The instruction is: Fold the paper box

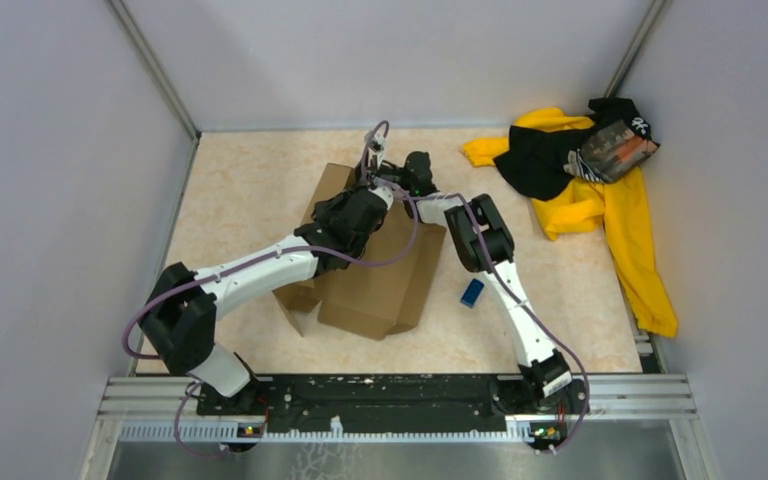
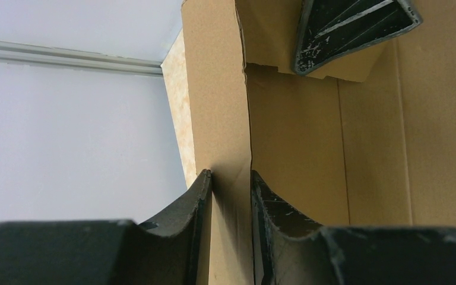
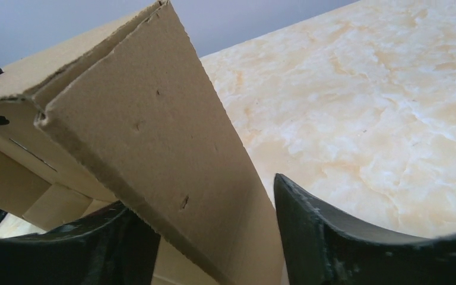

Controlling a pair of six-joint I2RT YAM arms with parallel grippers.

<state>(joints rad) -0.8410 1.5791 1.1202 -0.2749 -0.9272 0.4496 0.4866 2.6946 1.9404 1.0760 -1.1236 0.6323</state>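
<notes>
The paper box (image 1: 380,285), plain brown cardboard, lies half-formed in the middle of the table. Both arms meet over its far end. My left gripper (image 2: 230,173) is shut on an upright cardboard wall (image 2: 217,89), one finger on each face. My right gripper (image 3: 200,191) is open and straddles a slanted flap (image 3: 148,124). The flap rests near the left finger (image 3: 95,237), and a gap separates it from the right finger (image 3: 320,225). In the left wrist view, a right finger (image 2: 356,29) shows inside the box at the top. From above, the left gripper (image 1: 365,200) and right gripper (image 1: 410,180) sit close together.
A small blue block (image 1: 472,292) lies just right of the box, beside the right arm. A yellow-and-black cloth pile (image 1: 580,180) fills the back right corner. Grey walls enclose the marbled table (image 1: 250,180) on three sides.
</notes>
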